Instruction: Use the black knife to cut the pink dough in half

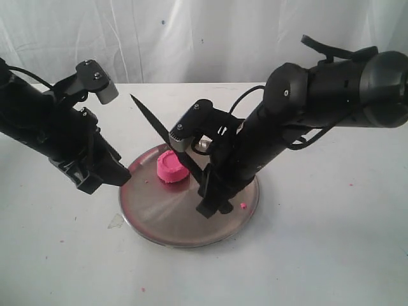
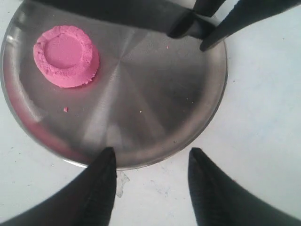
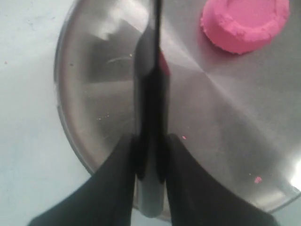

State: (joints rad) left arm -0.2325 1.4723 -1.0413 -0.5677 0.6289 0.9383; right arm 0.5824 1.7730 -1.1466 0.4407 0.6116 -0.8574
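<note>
You had the right gripper [image 1: 207, 205] clenched on the handle of the black knife [image 1: 167, 135], and the right wrist view showed both fingers [image 3: 120, 165] pressed against that handle with the blade [image 3: 156, 19] running edge-on away from the camera. In the exterior view the knife slanted up and toward the far left of the counter, its point in the air above the table surface and its handle end low over the plate [image 1: 159, 220]. The blade passed just in front of the pink dough [image 1: 171, 169]; whether it touched the lump you could not tell from any view.

The pink dough sat as one whole round puck with a shallow dished top on the steel plate, on the plate's far-left part, well in from the rim. It was uncut. A few pink crumbs [image 1: 243, 205] lay on the plate near its right rim, and another speck [image 2: 65, 109] lay close to the puck.

Your left gripper [image 1: 105, 178] was released and held nothing: the left wrist view showed its two fingertips [image 2: 106, 169] spread apart, hovering over the plate's left rim. The plate rested near the middle of the white counter [image 1: 331, 255], somewhat toward the near edge.
</note>
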